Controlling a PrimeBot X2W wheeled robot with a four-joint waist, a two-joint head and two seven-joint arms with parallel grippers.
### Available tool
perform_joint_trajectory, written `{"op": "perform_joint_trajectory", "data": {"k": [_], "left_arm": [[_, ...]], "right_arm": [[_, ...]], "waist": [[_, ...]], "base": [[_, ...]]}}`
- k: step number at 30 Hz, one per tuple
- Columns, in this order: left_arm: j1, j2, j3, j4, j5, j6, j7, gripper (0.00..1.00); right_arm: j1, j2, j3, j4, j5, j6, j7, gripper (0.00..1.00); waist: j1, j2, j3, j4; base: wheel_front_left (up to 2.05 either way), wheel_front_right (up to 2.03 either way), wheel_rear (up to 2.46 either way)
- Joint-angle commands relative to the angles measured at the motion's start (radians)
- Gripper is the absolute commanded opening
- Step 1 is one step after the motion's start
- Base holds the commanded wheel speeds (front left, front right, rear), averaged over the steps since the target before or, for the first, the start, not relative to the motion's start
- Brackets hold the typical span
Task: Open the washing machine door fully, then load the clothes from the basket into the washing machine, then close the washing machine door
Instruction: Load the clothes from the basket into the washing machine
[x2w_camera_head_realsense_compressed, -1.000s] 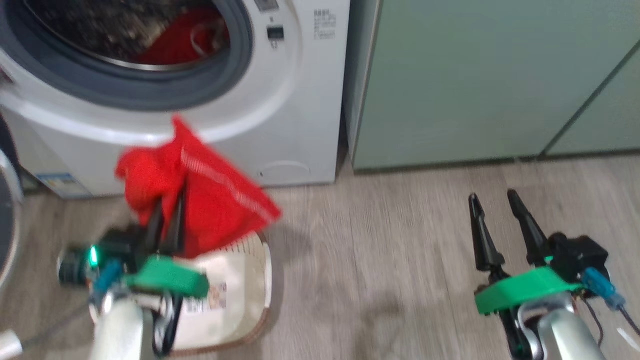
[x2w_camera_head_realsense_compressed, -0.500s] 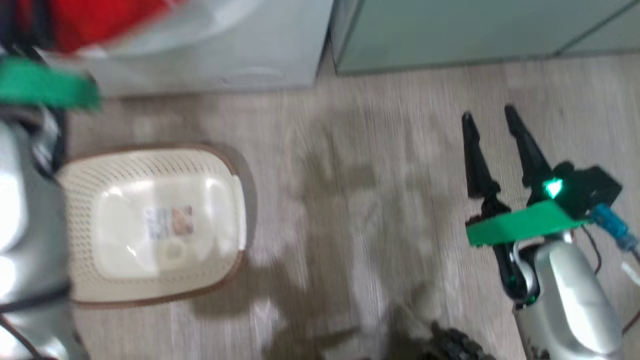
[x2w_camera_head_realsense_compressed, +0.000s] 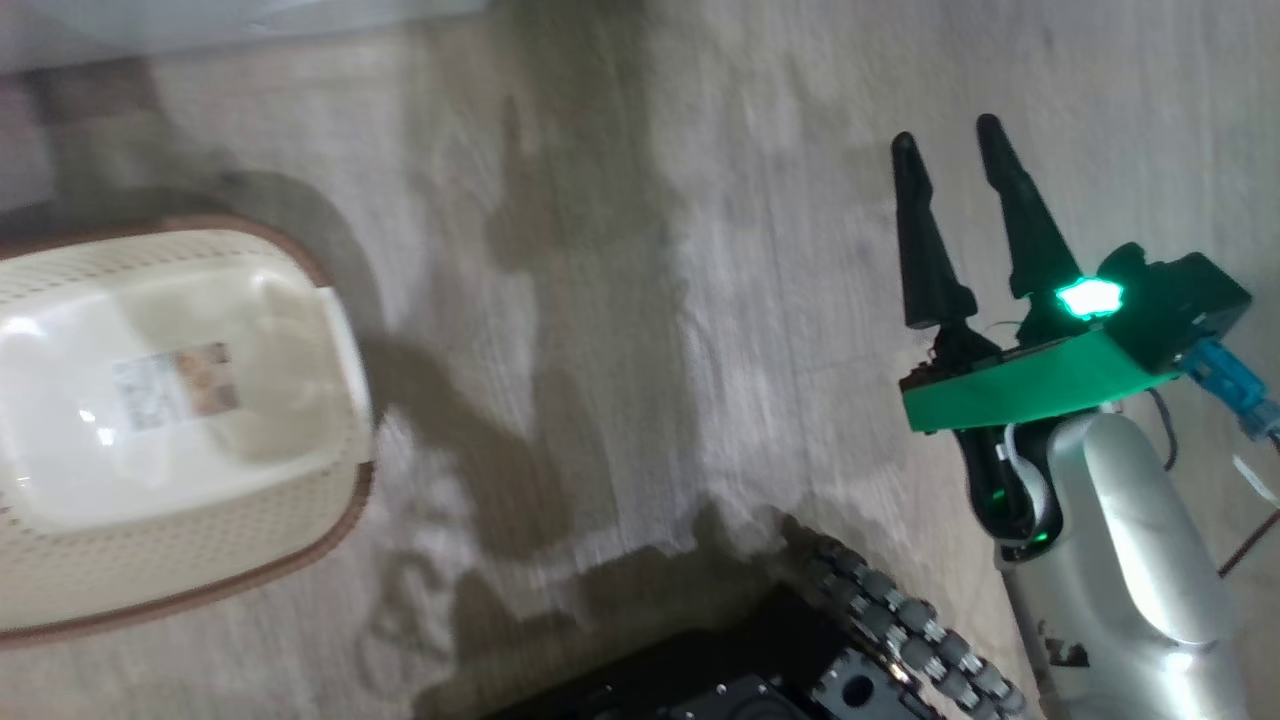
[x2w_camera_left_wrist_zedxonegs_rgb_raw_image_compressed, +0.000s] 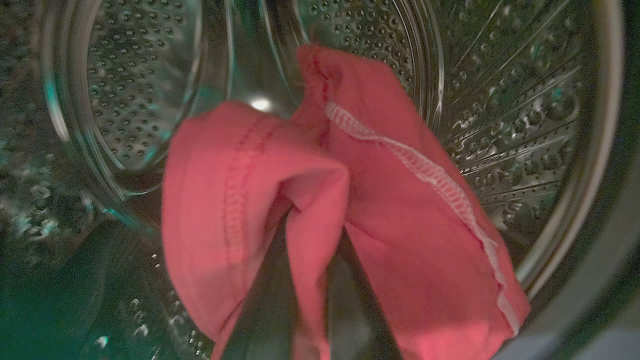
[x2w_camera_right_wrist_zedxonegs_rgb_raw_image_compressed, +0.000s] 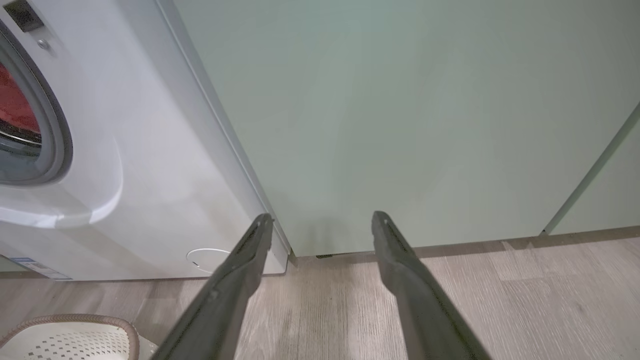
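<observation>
In the left wrist view, the left end effector (x2w_camera_left_wrist_zedxonegs_rgb_raw_image_compressed: 315, 235) is closed on a red garment (x2w_camera_left_wrist_zedxonegs_rgb_raw_image_compressed: 400, 215). Its two dark fingers (x2w_camera_left_wrist_zedxonegs_rgb_raw_image_compressed: 260, 310) rise from the bottom edge and vanish into a fold of the cloth, which drapes over and around them on both sides. A white stitched stripe (x2w_camera_left_wrist_zedxonegs_rgb_raw_image_compressed: 430, 175) runs down the garment's right half. Behind the cloth lies the perforated steel drum (x2w_camera_left_wrist_zedxonegs_rgb_raw_image_compressed: 525, 100), so the held garment hangs inside the washing machine, apart from the drum's back wall.

In the head view, the right end effector (x2w_camera_head_realsense_compressed: 947, 132) stands open, its fingers spread and gripping nothing, above the wooden floor (x2w_camera_head_realsense_compressed: 650, 250). The robot's dark base (x2w_camera_head_realsense_compressed: 880, 620) with its roller wheel shows at the bottom. The basket (x2w_camera_head_realsense_compressed: 200, 540) sits on the floor at the left, well apart from the right end effector, with the sticker (x2w_camera_head_realsense_compressed: 175, 385) on its floor in plain sight.

The right wrist view looks between the open fingers of the right end effector (x2w_camera_right_wrist_zedxonegs_rgb_raw_image_compressed: 322, 216). A corner of the basket (x2w_camera_right_wrist_zedxonegs_rgb_raw_image_compressed: 75, 325) lies low at the left. Beyond stands the white washing machine (x2w_camera_right_wrist_zedxonegs_rgb_raw_image_compressed: 150, 175), with red cloth (x2w_camera_right_wrist_zedxonegs_rgb_raw_image_compressed: 15, 105) visible inside its grey seal (x2w_camera_right_wrist_zedxonegs_rgb_raw_image_compressed: 55, 125). A pale green cabinet (x2w_camera_right_wrist_zedxonegs_rgb_raw_image_compressed: 400, 100) stands just beside the machine.
</observation>
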Motion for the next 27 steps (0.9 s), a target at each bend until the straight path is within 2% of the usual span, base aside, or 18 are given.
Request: {"op": "perform_joint_trajectory", "data": {"k": [1,6,12,18,24,25,26,27], "left_arm": [[-0.056,0.066,0.000,-0.013,0.012,-0.004,0.002,0.00],[-0.214,0.105,-0.053,0.104,0.054,-0.005,0.002,0.00],[-0.351,0.111,-0.111,0.251,0.092,-0.006,0.035,0.00],[-0.440,0.126,-0.162,0.359,0.142,0.021,0.044,0.00],[-0.484,0.128,-0.157,0.439,0.127,0.055,0.023,0.00],[-0.489,0.128,-0.161,0.450,0.127,0.056,0.020,0.24],[-0.491,0.125,-0.164,0.457,0.127,0.059,0.016,0.96],[-0.494,0.123,-0.166,0.463,0.126,0.063,0.011,1.00]], "right_arm": [[0.011,-0.003,0.025,-0.029,0.012,0.000,-0.009,1.00],[-0.003,-0.003,0.053,-0.026,0.039,0.000,-0.009,1.00],[-0.013,-0.003,0.074,-0.028,0.066,0.000,-0.009,1.00],[-0.018,-0.003,0.096,-0.027,0.085,0.000,-0.009,1.00],[-0.023,-0.003,0.112,-0.026,0.101,0.000,-0.009,1.00],[-0.024,-0.003,0.111,-0.026,0.102,0.000,-0.009,1.00],[-0.024,-0.003,0.110,-0.025,0.102,0.000,-0.009,1.00],[-0.025,-0.003,0.109,-0.025,0.101,0.000,-0.009,1.00]], "waist": [[-0.0002,0.0000,0.048,-0.048],[-0.0002,0.0000,0.083,-0.083],[-0.0002,0.0000,0.113,-0.115],[-0.0002,0.0000,0.130,-0.145],[-0.0002,0.0000,0.137,-0.163],[-0.0002,0.0000,0.137,-0.164],[-0.0002,0.0000,0.137,-0.163],[-0.0002,0.0000,0.136,-0.163]], "base": [[0.00,0.00,0.00],[0.00,0.00,0.00],[0.00,0.00,0.00],[0.00,0.00,0.00],[0.00,0.00,0.00],[0.00,0.00,0.00],[0.00,0.00,0.00],[0.00,0.00,0.00]]}}
